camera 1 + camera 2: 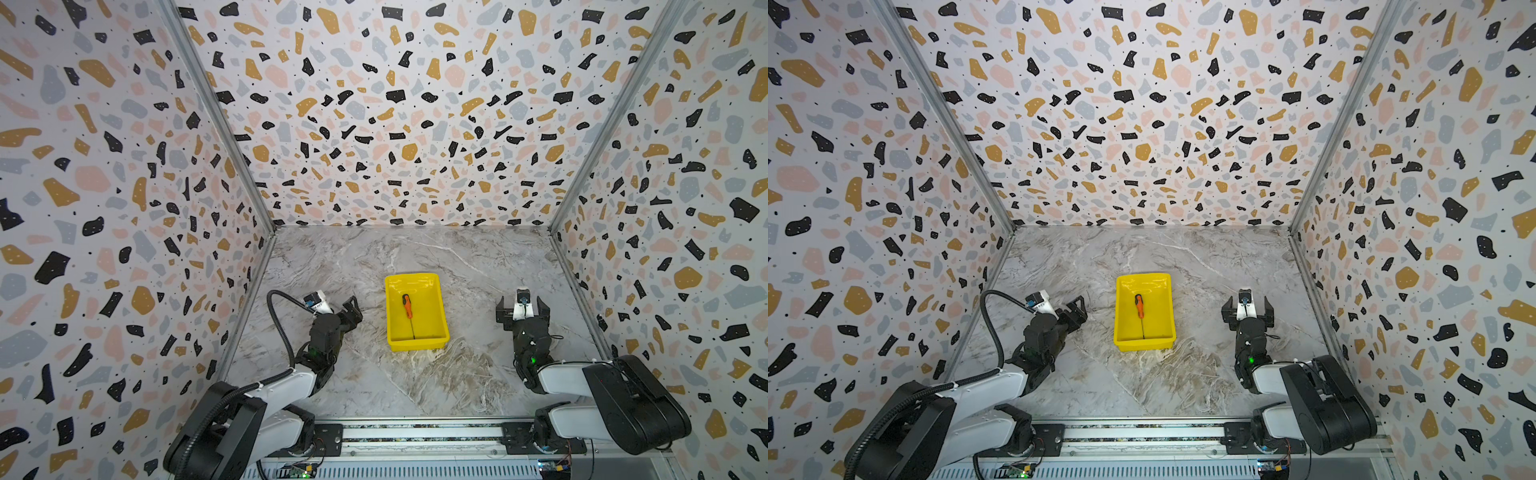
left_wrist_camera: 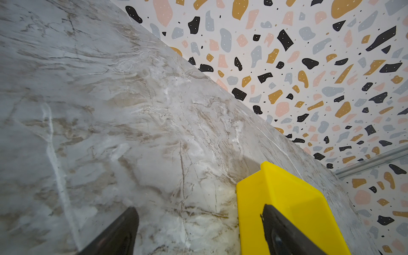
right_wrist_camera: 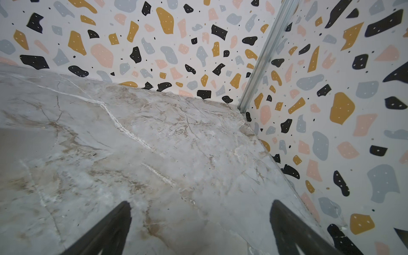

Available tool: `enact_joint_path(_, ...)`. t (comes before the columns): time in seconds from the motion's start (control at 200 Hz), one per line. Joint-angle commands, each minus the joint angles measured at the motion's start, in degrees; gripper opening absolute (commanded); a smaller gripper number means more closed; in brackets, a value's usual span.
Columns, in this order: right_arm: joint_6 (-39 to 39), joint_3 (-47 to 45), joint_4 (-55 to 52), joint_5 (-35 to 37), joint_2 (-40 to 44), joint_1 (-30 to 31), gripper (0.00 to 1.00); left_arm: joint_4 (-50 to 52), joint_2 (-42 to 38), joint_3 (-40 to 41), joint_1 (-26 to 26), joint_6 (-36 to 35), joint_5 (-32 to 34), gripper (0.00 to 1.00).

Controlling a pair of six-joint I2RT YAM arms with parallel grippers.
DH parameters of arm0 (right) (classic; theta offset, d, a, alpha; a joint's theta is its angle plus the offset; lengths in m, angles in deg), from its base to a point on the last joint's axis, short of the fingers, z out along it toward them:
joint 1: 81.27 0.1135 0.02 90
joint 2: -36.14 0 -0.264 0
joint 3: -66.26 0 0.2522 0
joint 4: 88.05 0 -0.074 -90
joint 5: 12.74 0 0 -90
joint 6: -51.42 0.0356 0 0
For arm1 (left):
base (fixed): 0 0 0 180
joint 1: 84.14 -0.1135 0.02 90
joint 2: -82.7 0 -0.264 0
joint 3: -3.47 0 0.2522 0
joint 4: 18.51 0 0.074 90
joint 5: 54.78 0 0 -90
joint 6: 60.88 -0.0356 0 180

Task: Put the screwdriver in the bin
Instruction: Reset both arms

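Top views: orange screwdriver [image 1: 407,308] in glossy yellow rect. bin [image 1: 417,345]; L gripper [image 1: 355,310], R gripper [image 1: 522,306] jaws apart.

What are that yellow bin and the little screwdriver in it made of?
The bin looks like glossy moulded plastic: bright highlights shine on its inner wall. The screwdriver seems to have an orange plastic handle with a black cap, and a thin dark shaft, probably metal.

1 screwdriver [image 1: 407,307], 1 bin [image 1: 417,344], 2 pincers: left pincer [image 1: 354,309], right pincer [image 1: 523,308]
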Motion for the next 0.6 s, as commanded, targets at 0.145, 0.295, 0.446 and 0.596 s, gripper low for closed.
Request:
enact_joint_path(0.145, 1.26, 1.19, 9.0, -3.53, -4.78, -1.18, 0.99, -3.11, 1.43, -1.45, 0.08, 0.14, 0.27, 0.88)
enact_joint_path(0.295, 1.71, 1.63, 8.02, -4.29, -4.54, -1.62, 0.99, -2.79, 2.28, -2.06, 0.08, 0.18, -0.4, 0.88)
enact_joint_path(0.446, 2.19, 2.72, 4.94, -5.1, -4.79, -2.09, 0.99, -4.58, 3.6, -2.19, 0.04, 1.43, -1.55, 0.87)
enact_joint_path(0.596, 2.88, 4.2, 2.17, -6.49, -5.0, -3.02, 0.99, -2.42, 5.5, -3.5, 0.02, 0.94, -1.96, 0.87)
